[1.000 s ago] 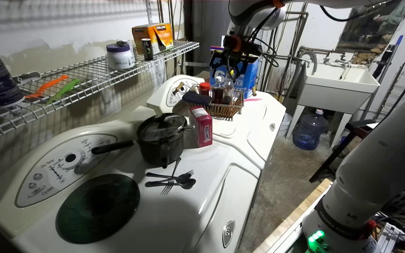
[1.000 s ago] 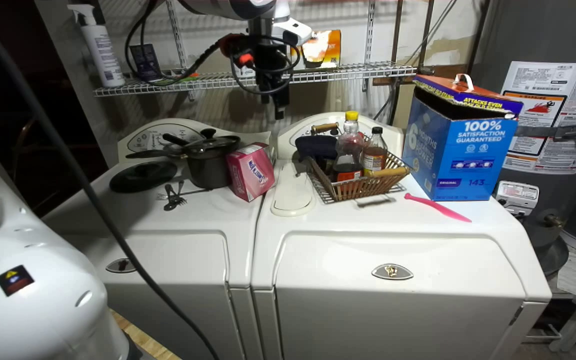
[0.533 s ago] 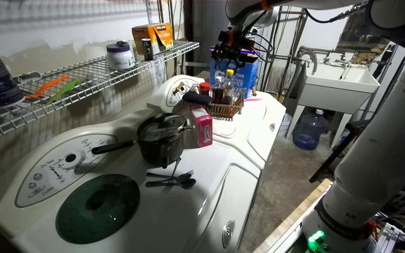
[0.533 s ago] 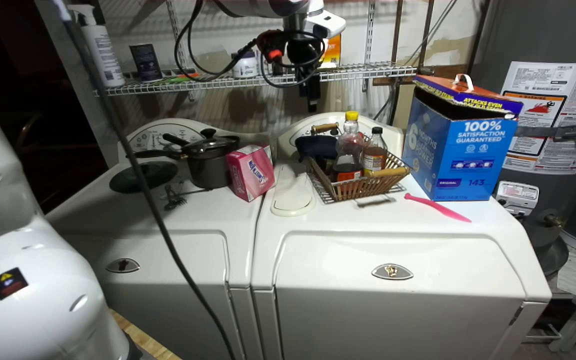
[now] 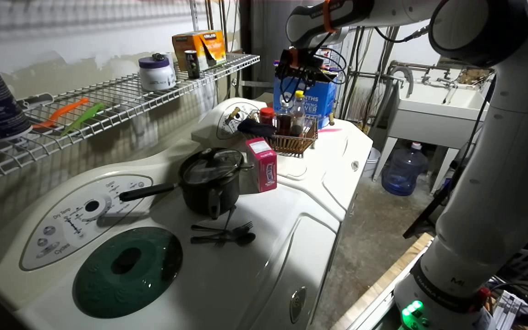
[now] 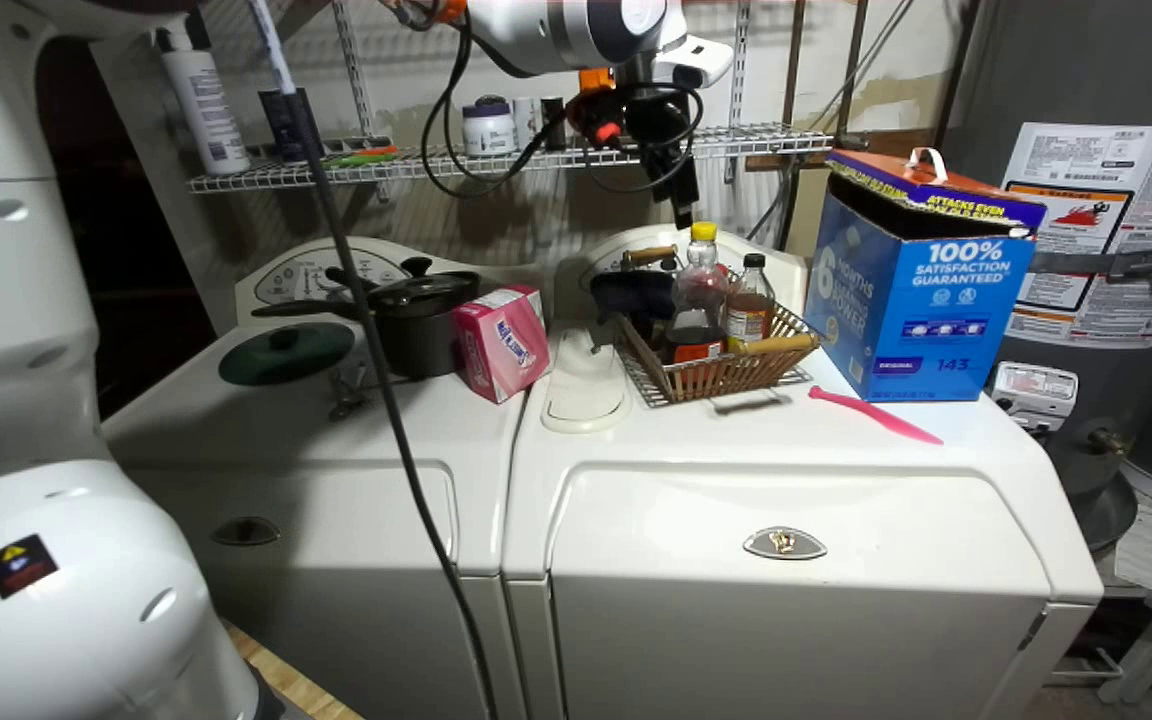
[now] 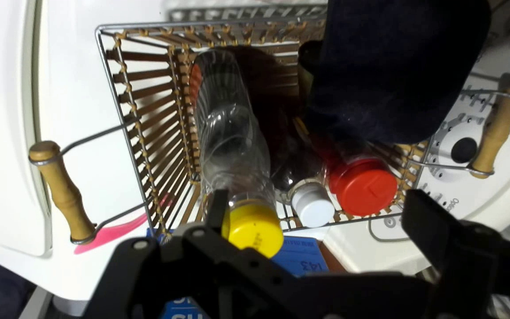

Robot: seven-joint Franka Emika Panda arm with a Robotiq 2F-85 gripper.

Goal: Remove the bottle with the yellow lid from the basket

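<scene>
White appliance top, wire shelf behind; yellow-lidded bottle in basket; end effector spread above.

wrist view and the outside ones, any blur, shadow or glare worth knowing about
Wrist view: gripper fingers dark and soft-edged up close, dark cloth nearly featureless, pale reflections on the bottle with the yellow lid; both exterior views: a shadow dulls part of the dryer; in an exterior view: small glints on the green lid, striped shadows on the wall.
</scene>
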